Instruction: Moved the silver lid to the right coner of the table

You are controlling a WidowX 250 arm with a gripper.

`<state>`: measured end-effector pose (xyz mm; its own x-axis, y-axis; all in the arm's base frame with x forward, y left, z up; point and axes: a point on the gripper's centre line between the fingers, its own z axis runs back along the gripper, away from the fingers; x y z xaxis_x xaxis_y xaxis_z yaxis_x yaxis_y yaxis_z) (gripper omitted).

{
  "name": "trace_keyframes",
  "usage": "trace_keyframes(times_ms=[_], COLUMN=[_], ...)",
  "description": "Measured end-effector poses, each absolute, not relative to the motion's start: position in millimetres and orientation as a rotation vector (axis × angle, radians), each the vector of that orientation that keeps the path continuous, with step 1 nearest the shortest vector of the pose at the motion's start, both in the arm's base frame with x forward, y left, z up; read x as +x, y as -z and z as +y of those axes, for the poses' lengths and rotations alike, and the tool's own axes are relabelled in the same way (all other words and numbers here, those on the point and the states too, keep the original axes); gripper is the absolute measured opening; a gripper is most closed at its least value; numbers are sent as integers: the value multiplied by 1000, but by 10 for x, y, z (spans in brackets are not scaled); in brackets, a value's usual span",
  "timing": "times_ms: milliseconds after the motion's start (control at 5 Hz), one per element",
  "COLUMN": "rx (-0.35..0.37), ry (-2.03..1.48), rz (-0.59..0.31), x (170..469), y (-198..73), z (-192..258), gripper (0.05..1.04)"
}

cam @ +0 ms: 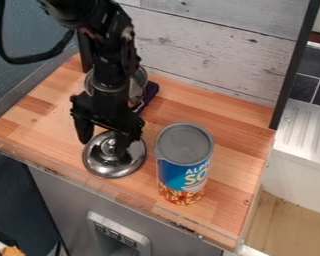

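Silver lid (pixel 112 169) lies on the wooden table (pixel 231 145), near the front edge and toward the left side of the view, with the black gripper (pixel 102 147) directly over it. The jaws stand wide apart, pointing down, one to each side of the knob (pixel 109 145) at the middle of the lid. The left one in the view hangs by the lid's upper left rim, while the other comes down over the lid's surface, just beside the knob. Whether either one touches the metal, I cannot tell; they are not closed on the knob.

The lid is round and shiny, sitting knob up, with a raised ring around the knob and bright and dark reflections across its polished face. Part of its upper side is hidden by the gripper.

To the right of the lid in the view, near but apart from it, a tall can (pixel 183 167) stands upright, with a grey top and a blue label that turns orange and red low down. Behind the arm are a round, shiny metal thing (pixel 138 82), partly hidden, and a dark purple cloth (pixel 149 94).
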<state>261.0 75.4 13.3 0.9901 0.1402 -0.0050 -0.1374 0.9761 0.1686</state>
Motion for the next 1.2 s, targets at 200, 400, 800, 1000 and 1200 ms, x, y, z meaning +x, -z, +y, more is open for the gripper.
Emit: trace_keyframes(times_ms=[200,400,800,1000,1200], rx=[162,165,175,140,104], ry=[-139,-151,-162,-210,-194], rz=[18,22,0,-40,-88], x=[2583,2528,2414,2368,2541], y=[-115,-124,-441,-779,-1040], z=[734,729,748,779,639], gripper=[662,360,277,277,277])
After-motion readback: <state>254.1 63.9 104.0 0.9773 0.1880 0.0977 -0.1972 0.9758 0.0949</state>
